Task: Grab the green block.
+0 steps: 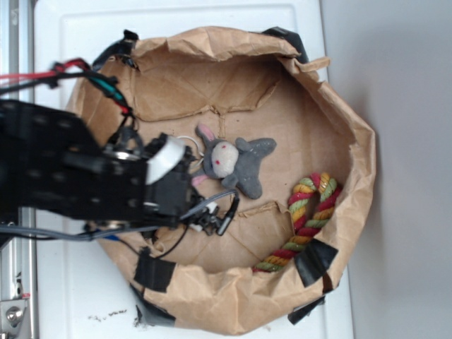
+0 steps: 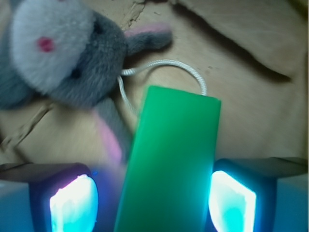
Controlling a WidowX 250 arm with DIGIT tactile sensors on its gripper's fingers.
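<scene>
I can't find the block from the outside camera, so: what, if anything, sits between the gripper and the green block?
Nothing visible does. In the wrist view the green block lies directly between the open gripper pads, on the brown paper. The grey plush toy and its white cord loop sit just beyond the block's far end, outside the gap.

A brown paper bag [image 1: 353, 152], its walls rolled down to a wide crumpled rim, lies on a white surface [image 1: 70, 296]. Inside, a grey plush toy [image 1: 236, 162] with a white face and pink ears lies near the middle. A red-green-yellow braided rope [image 1: 307, 219] curves along the right wall, well apart from the toy. The black robot arm [image 1: 78, 173] reaches in from the left, and its gripper [image 1: 215, 212] hangs just beside the toy. Black tape pieces [image 1: 314, 260] stick on the rim.
</scene>
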